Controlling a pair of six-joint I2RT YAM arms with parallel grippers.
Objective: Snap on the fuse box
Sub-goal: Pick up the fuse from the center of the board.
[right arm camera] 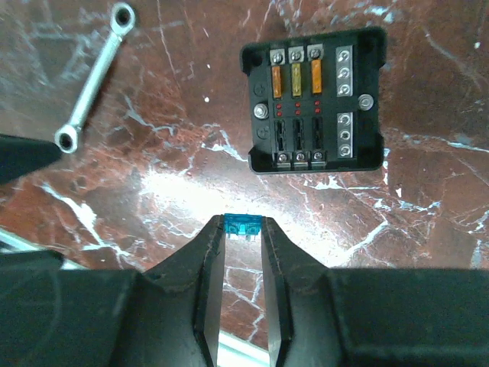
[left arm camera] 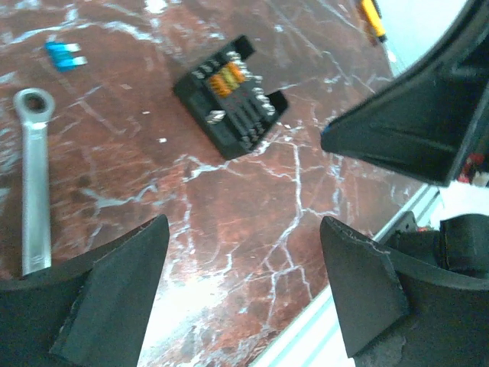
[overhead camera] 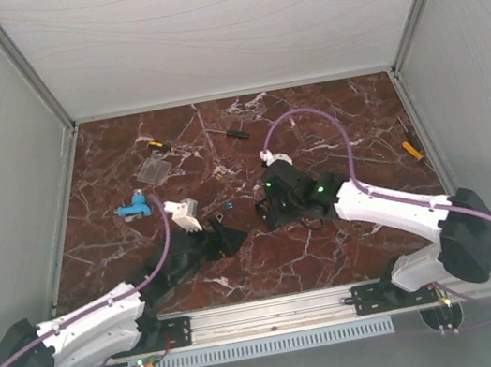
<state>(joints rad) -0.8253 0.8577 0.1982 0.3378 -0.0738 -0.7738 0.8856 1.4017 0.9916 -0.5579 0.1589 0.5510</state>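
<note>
The fuse box [right arm camera: 313, 99] is a black square box lying open side up on the marble, with three orange fuses in its upper row. It also shows in the left wrist view as the fuse box [left arm camera: 229, 95], well ahead of my fingers. My right gripper [right arm camera: 244, 223] hovers just short of the box's near edge, shut on a small blue fuse [right arm camera: 244, 225] at its fingertips. My left gripper [left arm camera: 244, 222] is open wide over bare marble, with nothing between its fingers. From above, the right gripper [overhead camera: 274, 209] covers the box, and the left gripper [overhead camera: 213, 243] sits to its left.
A silver wrench [right arm camera: 93, 76] lies left of the box, and another blue fuse [left arm camera: 63, 55] lies by the wrench's head. A clear plastic cover [overhead camera: 155, 169], a blue part [overhead camera: 135, 206], a white part [overhead camera: 182, 214] and screwdrivers [overhead camera: 236, 132] lie farther back. The metal rail [overhead camera: 277, 309] borders the near edge.
</note>
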